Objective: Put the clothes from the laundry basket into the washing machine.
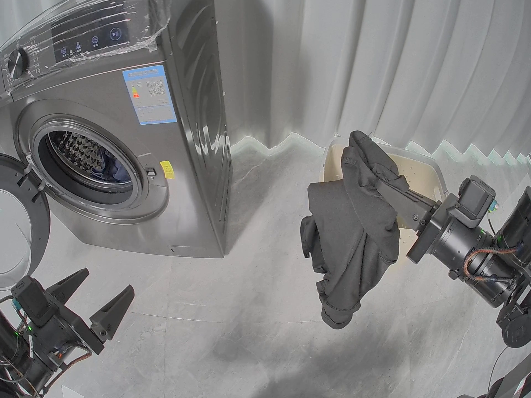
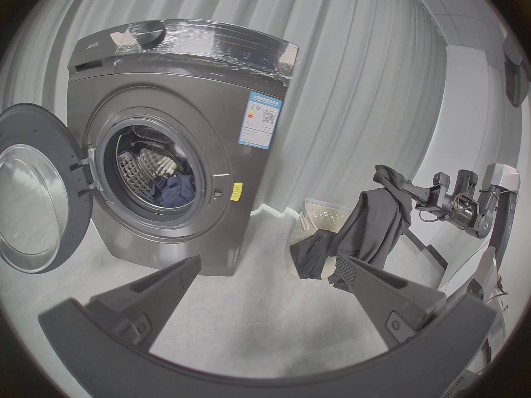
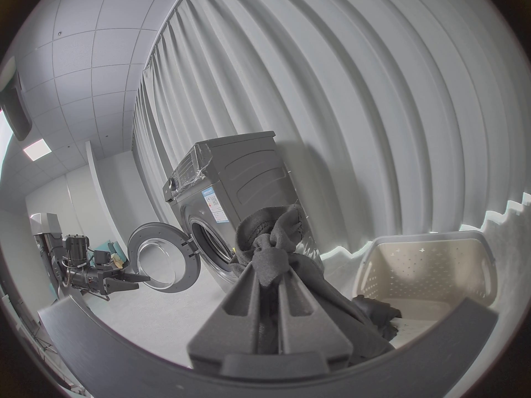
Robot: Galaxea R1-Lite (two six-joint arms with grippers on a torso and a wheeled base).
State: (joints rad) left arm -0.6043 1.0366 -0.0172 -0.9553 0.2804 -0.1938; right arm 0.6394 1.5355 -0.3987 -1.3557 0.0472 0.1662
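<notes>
My right gripper (image 1: 381,182) is shut on a dark grey garment (image 1: 348,239), which hangs above the floor in front of the cream laundry basket (image 1: 426,164). The right wrist view has the cloth bunched between the fingers (image 3: 276,283), with the basket (image 3: 431,261) beyond, empty. The grey washing machine (image 1: 127,139) stands at the left, its round door (image 1: 16,222) swung wide. A dark blue item (image 2: 171,190) lies in the drum. My left gripper (image 1: 105,297) hangs low at the front left, open, holding nothing.
White curtains (image 1: 387,56) run along the back wall behind the machine and basket. Bare grey floor (image 1: 238,316) lies between the machine and the basket. The open door juts out toward my left arm.
</notes>
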